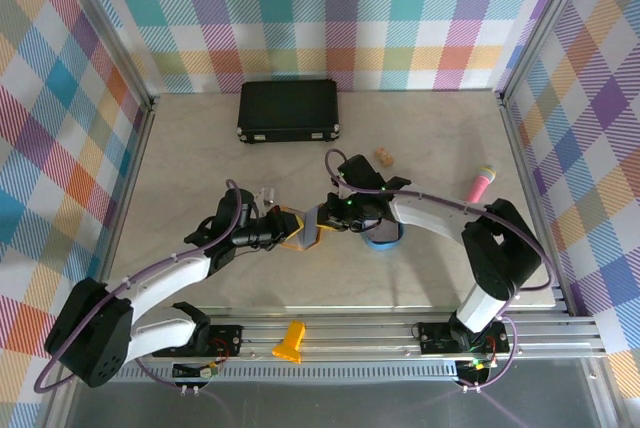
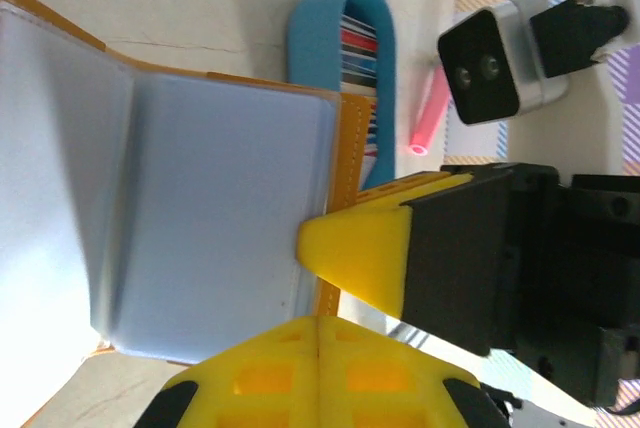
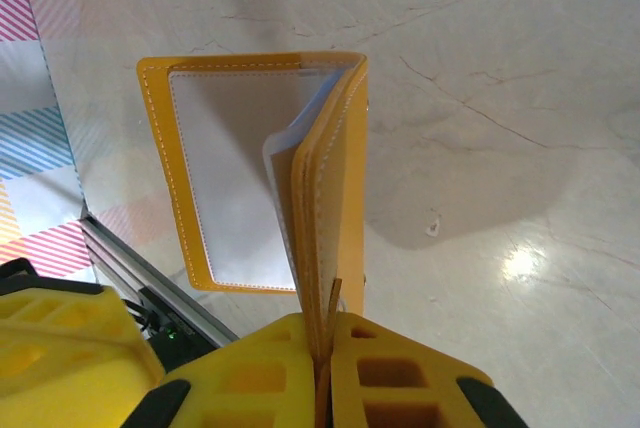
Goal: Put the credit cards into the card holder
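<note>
The mustard-yellow card holder (image 1: 300, 229) hangs open between my two grippers, its light blue pockets (image 2: 200, 218) spread wide. My right gripper (image 3: 322, 368) is shut on the edge of one yellow cover (image 3: 335, 198), holding the card holder upright above the table. My left gripper (image 2: 318, 333) has its fingers pressed together just below the lower edge of the blue pockets; I cannot tell whether it pinches a leaf. The credit cards (image 2: 358, 48) stand as a striped stack in the blue oval tray (image 2: 310, 38), beyond the card holder.
A large black case (image 1: 288, 111) lies at the back of the table. A small cork-coloured object (image 1: 383, 157) and a pink marker (image 1: 482, 183) lie at the right. The blue tray (image 1: 385, 239) sits under my right arm. A yellow piece (image 1: 289, 341) rests on the front rail.
</note>
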